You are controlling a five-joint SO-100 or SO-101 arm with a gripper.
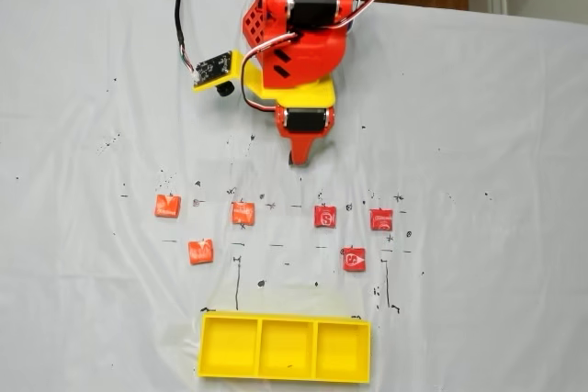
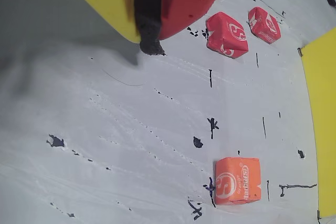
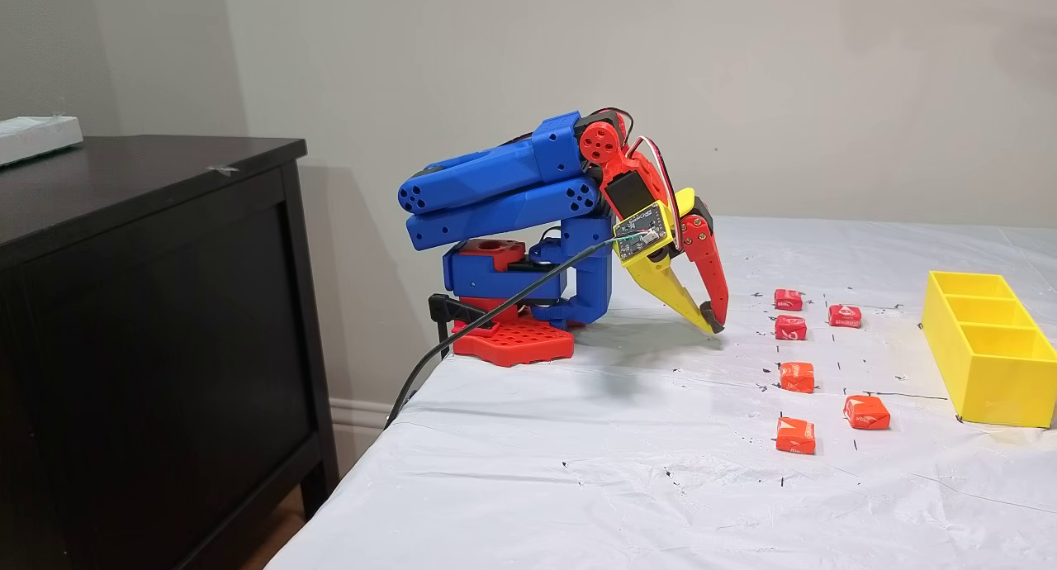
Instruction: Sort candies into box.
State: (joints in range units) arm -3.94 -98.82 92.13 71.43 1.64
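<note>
Several small square candies lie scattered on the white table cover: orange ones [image 1: 167, 206] [image 1: 243, 214] [image 1: 200, 252] to the left and red ones [image 1: 325, 217] [image 1: 381, 219] [image 1: 354, 259] to the right in a fixed view. The yellow box [image 1: 285, 348] sits at the near edge, its three compartments showing bare floors. My gripper [image 1: 296, 160] hangs shut with nothing in it, tip just above the cover, behind the candy row. In the wrist view the gripper [image 2: 144, 38] is at the top, with two red candies [image 2: 227, 35] [image 2: 264, 24] and an orange one [image 2: 238, 180] beyond it.
A small camera board on a cable [image 1: 213, 69] sticks out beside the wrist. The arm's base [image 3: 512, 339] stands at the table's back edge, next to a dark cabinet [image 3: 149, 306]. Black pen marks dot the cover around the candies.
</note>
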